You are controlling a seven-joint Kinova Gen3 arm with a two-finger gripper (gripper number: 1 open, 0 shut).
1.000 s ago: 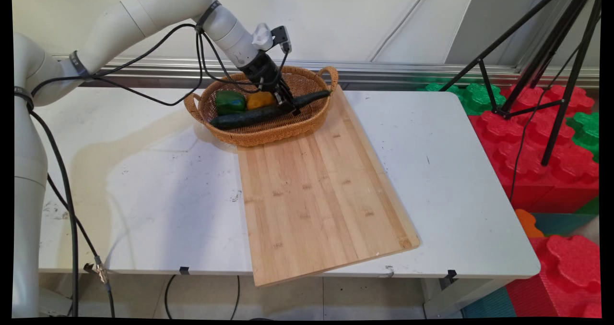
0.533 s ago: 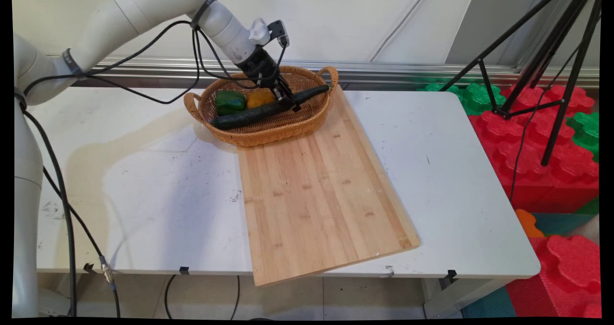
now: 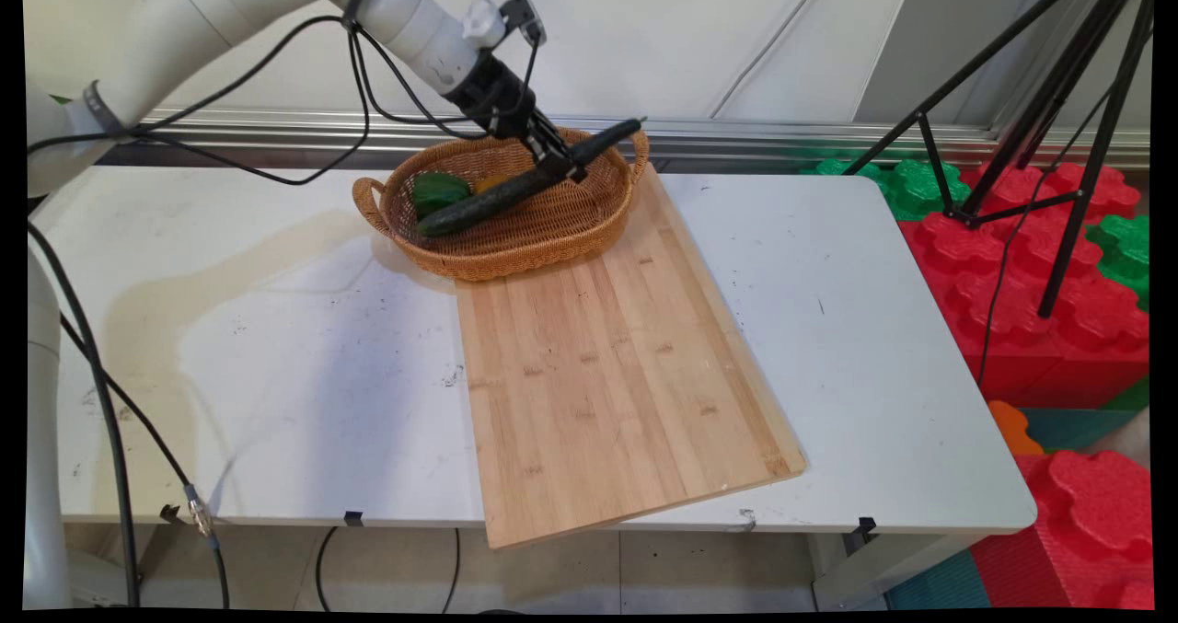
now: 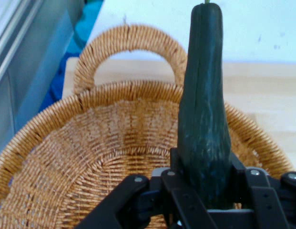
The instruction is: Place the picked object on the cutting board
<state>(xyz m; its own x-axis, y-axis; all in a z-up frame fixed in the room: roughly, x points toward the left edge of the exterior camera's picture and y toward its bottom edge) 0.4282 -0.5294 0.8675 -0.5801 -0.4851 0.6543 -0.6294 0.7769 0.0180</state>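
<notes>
Gripper [image 3: 560, 159] fingers clamped on the cucumber [image 3: 515, 186], tilted over the basket [image 3: 515, 246], far end high. Off-centre grip: it could pivot, slip, or snag the pepper [image 3: 434, 190] below.

White rectangular surface [image 3: 874, 328] at frame centre, before a pale panelled wall [image 3: 690, 43] with a metal rail [image 3: 782, 135]. Right: black tripod legs [image 3: 1058, 144] over red and green foam blocks [image 3: 1058, 328]. Bottom: tiled floor [image 3: 552, 572].
</notes>
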